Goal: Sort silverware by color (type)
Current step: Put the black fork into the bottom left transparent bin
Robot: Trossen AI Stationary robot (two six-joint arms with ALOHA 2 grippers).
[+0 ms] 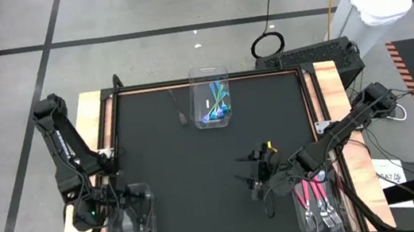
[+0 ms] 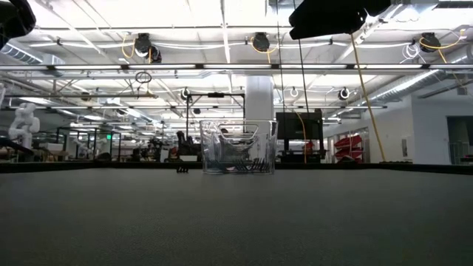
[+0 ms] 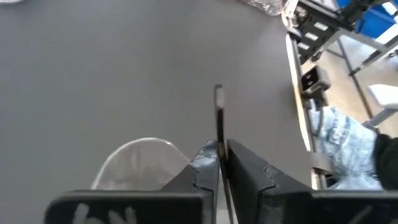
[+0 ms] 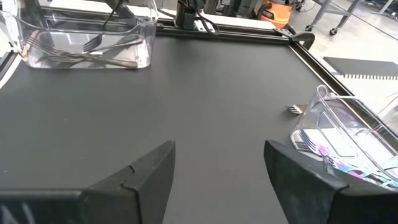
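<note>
My left gripper [image 3: 221,163] is shut on a thin dark utensil [image 3: 219,106] above the clear near-left bin [image 1: 135,226], which shows in the right wrist view [image 4: 87,43] with dark grey forks lying in it. My right gripper [image 4: 217,168] is open and hovers over bare mat near the table's near right [image 1: 257,177], touching nothing. The far-centre bin [image 1: 211,99] holds teal-and-blue-handled utensils [image 1: 218,108]. One dark fork [image 1: 178,110] lies flat on the mat beside that bin, also seen in the right wrist view [image 4: 293,110]. Pink-handled forks [image 1: 319,197] lie in the near-right bin [image 1: 307,219]. My left gripper pinches the dark utensil between its two fingers [image 3: 205,163]. The utensil runs along the fingers, and one end [image 3: 219,93] sticks out past the tips. It is lifted clear, over the rim of the near-left bin [image 3: 143,146].
The black mat [image 1: 167,177] lies open between the three bins. Wooden table borders run along the left [image 1: 95,131] and right [image 1: 330,92] edges. In the low view the far bin [image 2: 238,148] stands at the middle of the table.
</note>
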